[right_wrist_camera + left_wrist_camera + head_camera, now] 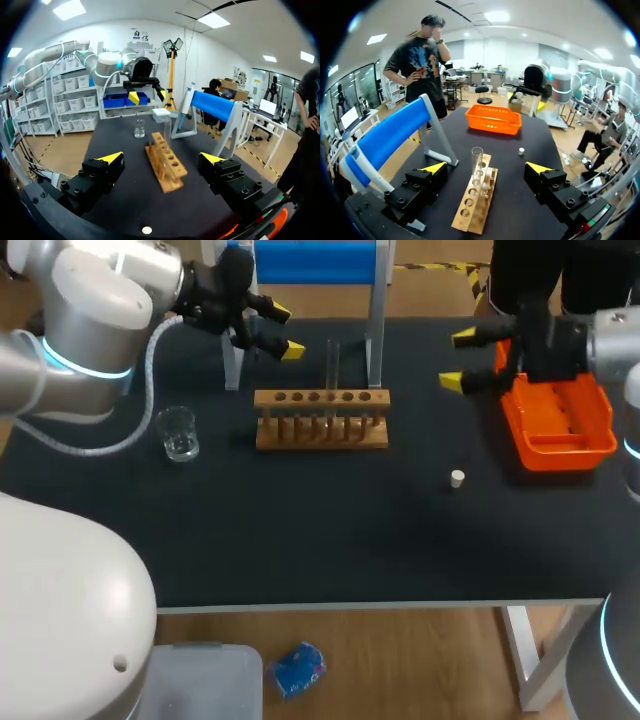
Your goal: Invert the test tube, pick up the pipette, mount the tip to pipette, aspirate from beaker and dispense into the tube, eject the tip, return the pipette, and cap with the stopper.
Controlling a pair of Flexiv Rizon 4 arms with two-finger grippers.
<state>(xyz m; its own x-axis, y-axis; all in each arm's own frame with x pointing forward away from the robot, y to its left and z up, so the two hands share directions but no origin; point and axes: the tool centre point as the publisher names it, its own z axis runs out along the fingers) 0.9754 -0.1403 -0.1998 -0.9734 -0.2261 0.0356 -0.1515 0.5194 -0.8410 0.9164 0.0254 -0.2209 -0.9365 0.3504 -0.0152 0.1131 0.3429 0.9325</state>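
At the middle of the black table (pixel 300 530) stands the wooden rack (pixel 321 418), and there's the test tube (pixel 333 365), upright in a hole near the rack's middle. Its mouth faces up. The left gripper (pixel 285 331) hovers off the rack's back left corner, its yellow-tipped fingers spread wide and holding nothing, with the tube ahead of them and well clear of both. Over on the other side, the right gripper (pixel 458 360) hangs just beside the orange tray (pixel 560 425), fingers parted as well and empty. The glass beaker (pixel 178 433) sits to the left of the rack, apart from it. The small white stopper (pixel 457 478) lies alone on the cloth, to the left of the tray's near left corner. Behind the rack rises the blue-topped stand (pixel 315 262).
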